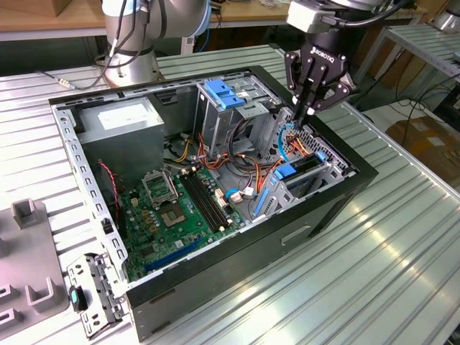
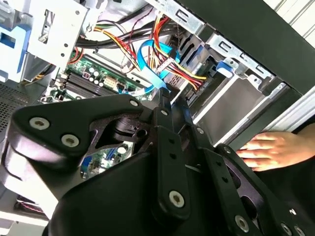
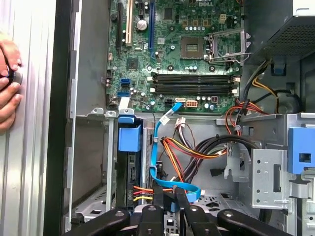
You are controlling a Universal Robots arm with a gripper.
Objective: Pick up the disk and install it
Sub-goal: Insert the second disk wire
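The tool is hovering, fingers nearly together and gripping a blue cable, over the open computer case; the disk is apparently sitting in its bay.

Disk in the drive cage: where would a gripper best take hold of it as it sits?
Probably by its blue end tab, coming straight down through the open side of the case. The disk stands on edge in the cage, whose walls cover its flat faces, and cables crowd its other end.
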